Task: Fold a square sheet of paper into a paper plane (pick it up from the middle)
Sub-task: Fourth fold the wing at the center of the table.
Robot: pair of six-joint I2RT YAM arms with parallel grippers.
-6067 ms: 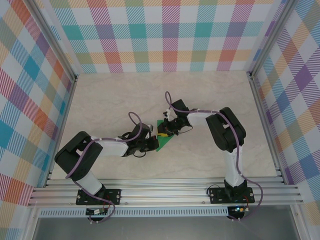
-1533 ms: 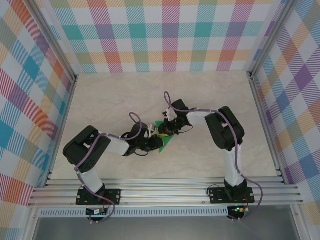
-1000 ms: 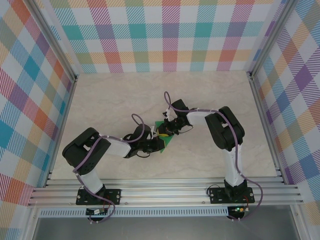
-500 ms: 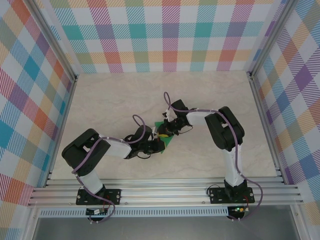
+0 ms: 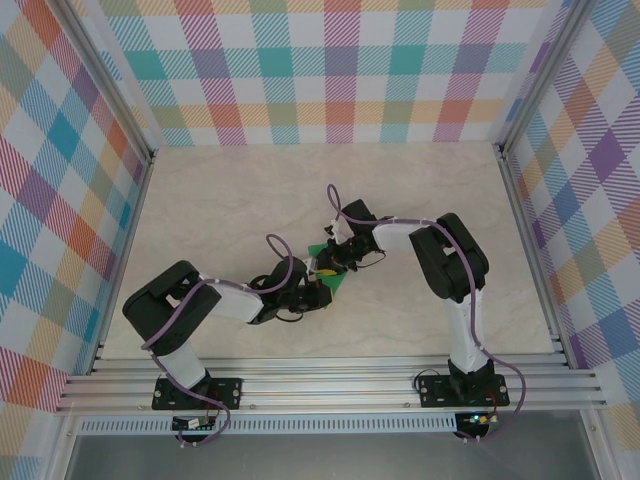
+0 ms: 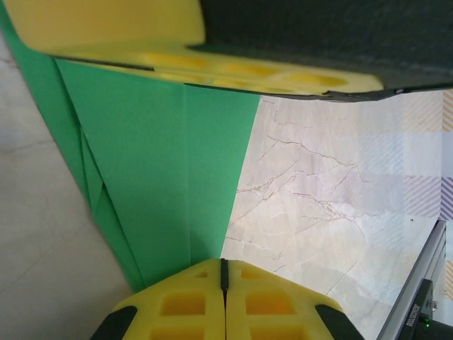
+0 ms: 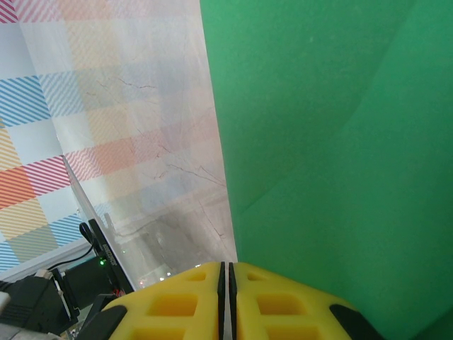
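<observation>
Since the earliest overhead frame, my left arm (image 5: pixel 225 298) has swung its forearm rightward. The left gripper (image 5: pixel 316 289) has travelled along the near edge of the paper (image 5: pixel 336 281), so less green is exposed from above. The right gripper (image 5: pixel 331 262) has kept its station at the paper's far side.

Placement. The paper sits over the middle of the table (image 5: pixel 420 200), caught between the two grippers, which face each other across it. I judge that this arrangement serves creasing: the right gripper anchors one end while the left runs down a fold to sharpen it. In the left wrist view the paper (image 6: pixel 170 177) already carries a long straight crease and layered flaps along one margin. The plane is partly folded, not finished.

Fingers. The left gripper (image 6: pixel 223 283) has its pads pressed together with only a hairline seam between them. The paper runs flat under the fingertips, so I read it as pressing on the paper. The right gripper (image 7: pixel 226 283) is likewise closed to a thin slit, and the paper (image 7: pixel 333 142) lies flat beneath it, so it too presses on the paper. Whether the paper touches the table, I cannot tell.
</observation>
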